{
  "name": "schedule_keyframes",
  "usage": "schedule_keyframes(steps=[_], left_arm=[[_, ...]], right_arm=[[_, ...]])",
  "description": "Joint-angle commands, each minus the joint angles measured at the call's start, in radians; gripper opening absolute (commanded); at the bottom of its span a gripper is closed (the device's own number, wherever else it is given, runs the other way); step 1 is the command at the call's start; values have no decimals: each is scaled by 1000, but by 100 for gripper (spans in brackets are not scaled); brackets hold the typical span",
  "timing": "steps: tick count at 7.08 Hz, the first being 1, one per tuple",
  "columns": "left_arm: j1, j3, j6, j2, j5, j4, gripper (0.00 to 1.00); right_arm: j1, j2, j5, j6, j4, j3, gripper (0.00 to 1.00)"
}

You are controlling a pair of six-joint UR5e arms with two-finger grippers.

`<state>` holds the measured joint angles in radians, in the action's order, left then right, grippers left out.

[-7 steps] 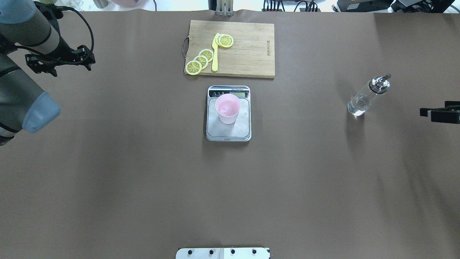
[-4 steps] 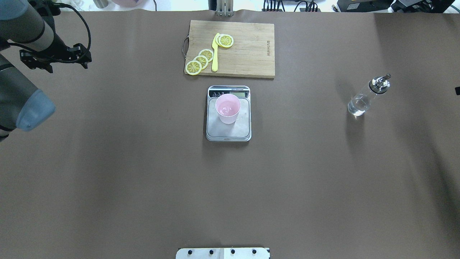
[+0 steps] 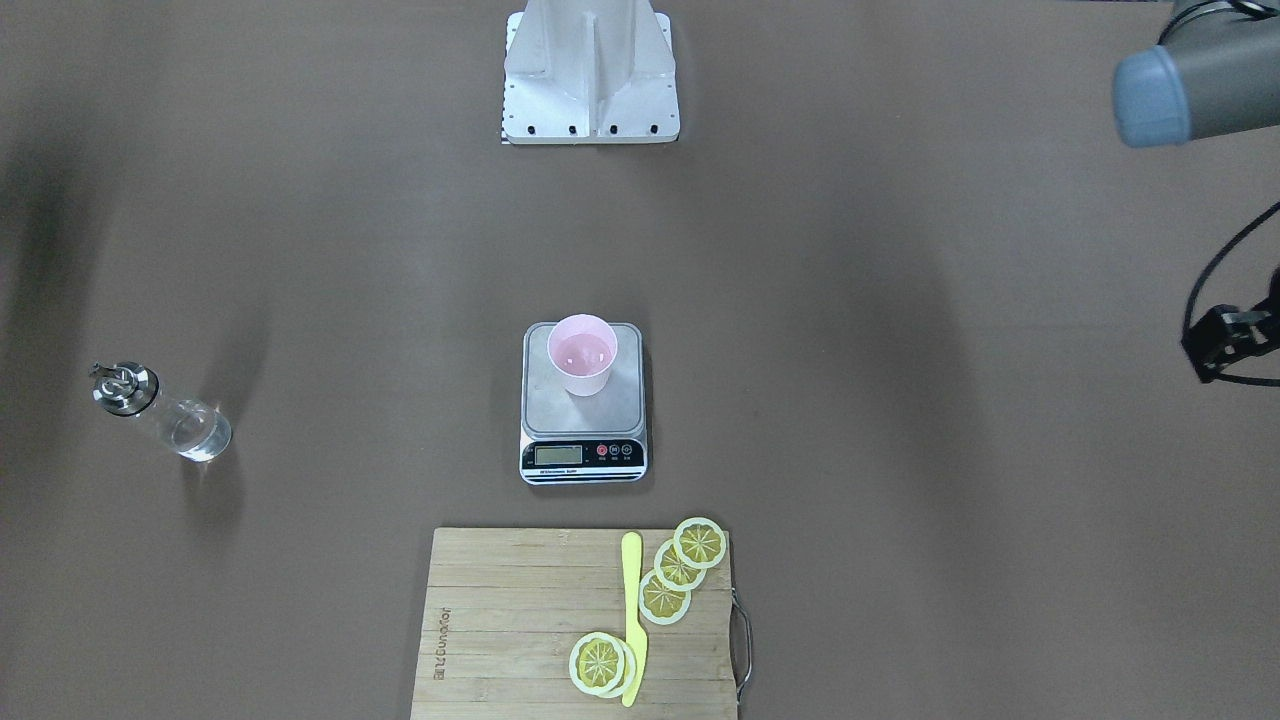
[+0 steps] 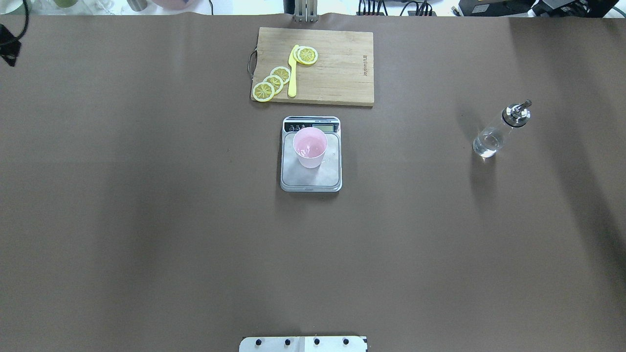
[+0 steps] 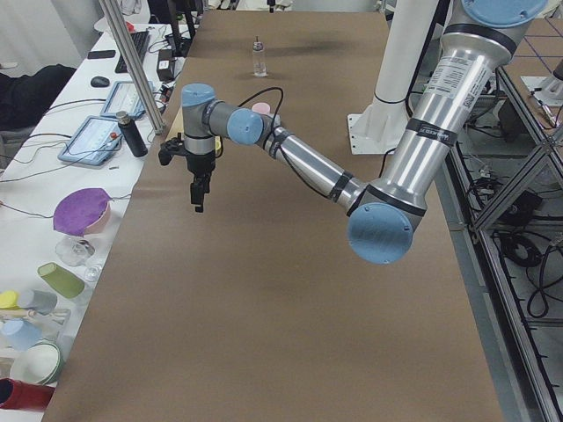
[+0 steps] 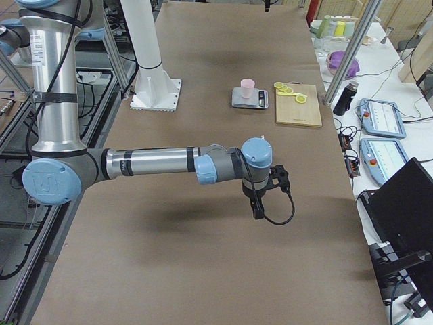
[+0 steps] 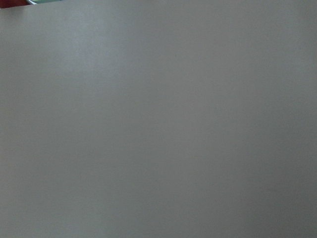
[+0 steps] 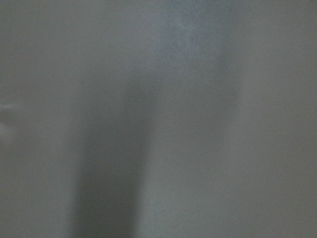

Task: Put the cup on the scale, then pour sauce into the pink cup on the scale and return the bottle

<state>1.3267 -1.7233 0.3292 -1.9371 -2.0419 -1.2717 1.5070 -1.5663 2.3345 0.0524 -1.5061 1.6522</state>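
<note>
Jaws unclear: left gripper [image 5: 197, 202], right gripper [image 6: 258, 211] above brown table [image 4: 146, 220].

I see a burnt-in brand mark [image 4: 365, 66] along the right end of the wooden cutting board [image 4: 337, 78], but its letters are too small for me to read with certainty. On the scale [image 3: 585, 410], the LCD [image 3: 558, 455] and the print by the red buttons [image 3: 614, 451] show me nothing legible.

A wooden board [image 4: 337, 68], well apart from the fingers [image 5: 199, 188] of the left gripper [image 5: 196, 207], holds lemon slices [image 4: 274, 82] beside a yellow knife [image 4: 293, 73].
</note>
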Motion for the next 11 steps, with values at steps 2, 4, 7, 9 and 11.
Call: schedule_keyframes(steps=[2,4,7,9,11], left_arm=[[241,178,-223,160,-253,-201,99],[241,209,-220,282,-253,-402,98],[239,206,-213,280,-282,-400,99],[239,206,-213,283,-282,-400,98],[239,206,-213,285,-282,-400,99]], right_arm=[[30,9,52,24,-106,1,100],[48,5,54,15,-109,1,100],[50,9,62,9,-109,1,100],[50,9,62,9,-109,1,100],[50,9,62,9,-109,0,100]])
